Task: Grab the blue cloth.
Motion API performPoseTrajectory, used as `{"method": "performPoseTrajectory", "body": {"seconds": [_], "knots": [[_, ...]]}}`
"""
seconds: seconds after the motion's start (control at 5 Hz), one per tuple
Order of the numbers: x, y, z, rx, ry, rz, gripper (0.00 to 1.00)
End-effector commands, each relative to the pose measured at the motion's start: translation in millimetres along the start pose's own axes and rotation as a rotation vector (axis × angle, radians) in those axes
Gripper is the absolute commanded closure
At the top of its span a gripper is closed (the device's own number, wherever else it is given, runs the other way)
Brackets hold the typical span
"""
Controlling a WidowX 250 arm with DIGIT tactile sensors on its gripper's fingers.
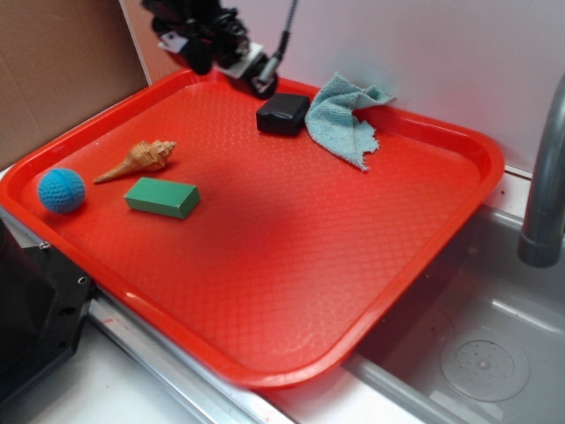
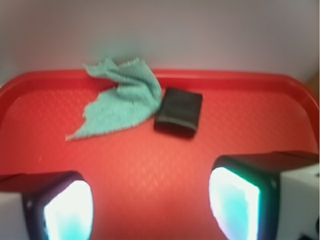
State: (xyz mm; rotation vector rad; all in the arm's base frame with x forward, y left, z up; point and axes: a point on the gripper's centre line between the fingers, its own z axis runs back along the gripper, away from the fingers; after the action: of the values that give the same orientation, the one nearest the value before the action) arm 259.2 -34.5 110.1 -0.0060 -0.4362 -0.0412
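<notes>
Right up close in the wrist view, the gripper [image 2: 150,205] has its two pads [image 2: 67,212] spread wide apart, bare red tray [image 2: 150,170] showing between them and nothing held. Just past the gap sits the black block [image 2: 179,112], lying flat, and touching its left edge is the cloth [image 2: 122,100], rumpled and fanned out toward the tray's far rim, one corner climbing the lip.

From the exterior camera, nearest us comes the tray's front edge [image 1: 291,375], overhanging a grey sink [image 1: 477,344]. On the left side of the tray, a blue ball [image 1: 61,190], then a green block [image 1: 162,196], then a shell [image 1: 139,160] just behind it, all near one another and well apart from the cloth. Farther back, the black block [image 1: 282,114] with the cloth [image 1: 346,118] against its right side. In front of them the gripper [image 1: 231,55] hangs over the tray, clear of both. A faucet [image 1: 546,177] stands at right.
</notes>
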Motion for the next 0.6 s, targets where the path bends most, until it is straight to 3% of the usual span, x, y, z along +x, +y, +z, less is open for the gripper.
{"method": "performPoseTrajectory", "body": {"seconds": [0.0,0.2,0.4], "knots": [[55,0,-31,-0.07,-0.033,-0.089,0.0],[69,0,-47,-0.037,-0.001,-0.115,0.0],[77,-3,-66,-0.048,0.056,-0.143,0.0]]}}
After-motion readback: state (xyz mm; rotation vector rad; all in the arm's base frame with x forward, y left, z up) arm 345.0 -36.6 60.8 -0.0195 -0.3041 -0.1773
